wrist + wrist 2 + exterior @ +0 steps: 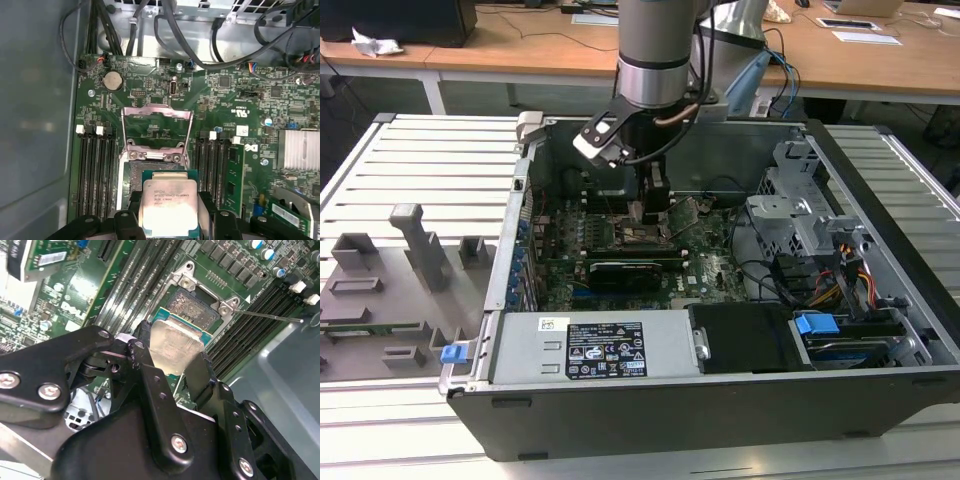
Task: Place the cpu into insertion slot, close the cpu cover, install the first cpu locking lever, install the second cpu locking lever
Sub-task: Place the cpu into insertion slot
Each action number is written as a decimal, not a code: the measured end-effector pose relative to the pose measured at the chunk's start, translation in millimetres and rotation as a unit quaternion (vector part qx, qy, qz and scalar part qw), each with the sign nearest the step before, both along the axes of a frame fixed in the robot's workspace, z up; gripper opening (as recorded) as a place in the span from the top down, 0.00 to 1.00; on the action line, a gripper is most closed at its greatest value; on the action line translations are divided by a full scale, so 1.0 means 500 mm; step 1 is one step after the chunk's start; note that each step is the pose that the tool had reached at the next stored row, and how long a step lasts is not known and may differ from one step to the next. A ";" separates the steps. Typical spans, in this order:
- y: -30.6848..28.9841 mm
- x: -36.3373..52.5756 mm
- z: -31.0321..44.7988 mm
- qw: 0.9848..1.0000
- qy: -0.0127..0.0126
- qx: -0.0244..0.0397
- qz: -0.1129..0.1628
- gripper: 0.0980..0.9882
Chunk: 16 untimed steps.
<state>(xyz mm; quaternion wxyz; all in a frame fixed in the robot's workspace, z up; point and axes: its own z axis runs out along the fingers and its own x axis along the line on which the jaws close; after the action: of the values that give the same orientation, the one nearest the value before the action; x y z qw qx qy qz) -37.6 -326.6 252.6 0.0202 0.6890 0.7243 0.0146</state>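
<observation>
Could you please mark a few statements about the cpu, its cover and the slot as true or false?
1. The hand grips the cpu. True.
2. The cpu cover is shut over the insertion slot. False: it stands raised open.
3. The cpu is seated in the insertion slot. False: the hand holds it, and much of the slot lies bare.
4. Memory slots lie on both sides of the insertion slot. True.

Clamps the cpu (176, 344) between the two black fingers (150, 371) of the hand (171, 351), silver top showing. Hides the near edge of the insertion slot (194, 306), dark contact field bare beyond. Flanks the socket with long memory slots (129, 286); stretches a thin metal lever (270, 316) toward the grey case wall (285, 370).
</observation>
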 end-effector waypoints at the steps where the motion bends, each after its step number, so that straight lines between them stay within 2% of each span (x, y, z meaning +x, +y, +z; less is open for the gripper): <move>1: 0.002 0.000 -0.003 1.000 0.000 0.000 -0.002 0.52; 2: 0.004 0.000 -0.006 1.000 0.000 0.000 -0.002 0.52; 3: 0.009 -0.010 -0.026 1.000 0.000 0.000 -0.003 0.52; 4: 0.011 -0.012 -0.041 1.000 0.000 0.000 -0.020 0.52; 5: 0.012 -0.012 -0.050 1.000 -0.001 0.000 -0.020 0.52; 16: 0.017 -0.012 -0.067 1.000 0.000 -0.001 -0.021 0.52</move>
<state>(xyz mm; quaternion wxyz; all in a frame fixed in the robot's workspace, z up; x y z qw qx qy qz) -43.6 -318.0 218.9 0.0217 0.7042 0.7095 0.0136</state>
